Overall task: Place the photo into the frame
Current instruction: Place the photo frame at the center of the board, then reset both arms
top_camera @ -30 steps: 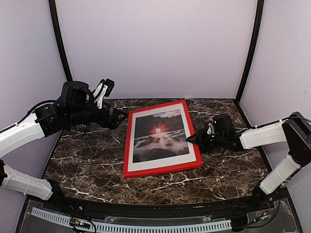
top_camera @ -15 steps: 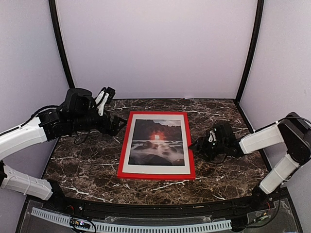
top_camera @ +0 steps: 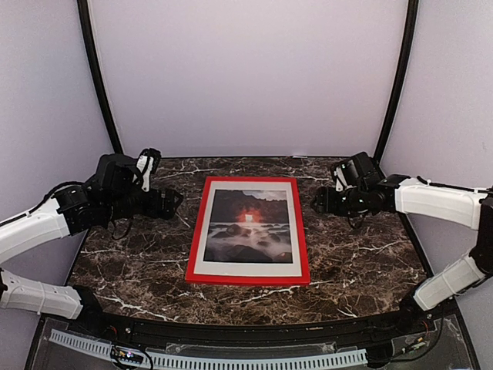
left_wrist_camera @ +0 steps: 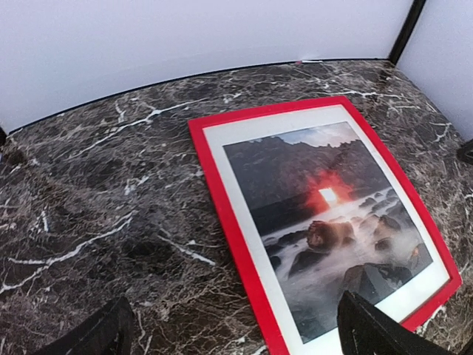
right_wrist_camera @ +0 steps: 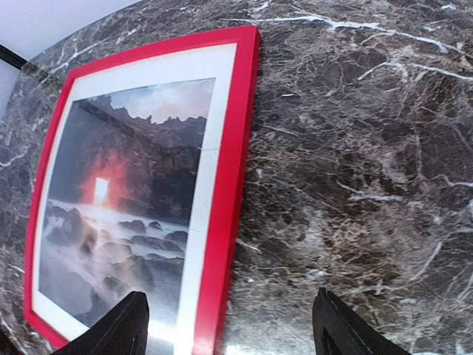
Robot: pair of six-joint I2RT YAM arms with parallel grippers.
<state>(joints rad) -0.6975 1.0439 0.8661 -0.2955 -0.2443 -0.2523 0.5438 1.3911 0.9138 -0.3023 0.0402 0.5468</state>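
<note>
The frame [top_camera: 246,280] lies flat on the marble table [top_camera: 131,254], red face up, with the photo [top_camera: 248,227] set inside it and a white mat [top_camera: 245,268] around the print. I have bare marble along all four rails, widest off the left and right rails; beyond the far rail the back wall [top_camera: 246,77] stands near.

My left gripper [top_camera: 174,200] hangs off the frame's left rail toward the far corner, jaws spread wide and empty. My right gripper [top_camera: 316,202] sits off the right rail, also toward the far end, jaws apart with nothing between them. Neither touches the frame.

Only the overhead view gives me both arms and the whole frame. The left wrist view shows just two dark fingertips [left_wrist_camera: 100,333] at its bottom edge, one hiding part of the frame's near end. The right wrist view brings the right rail close, with glare on the mat, and one finger covers part of the frame's near end. I cannot tell whether glass covers the photo.
</note>
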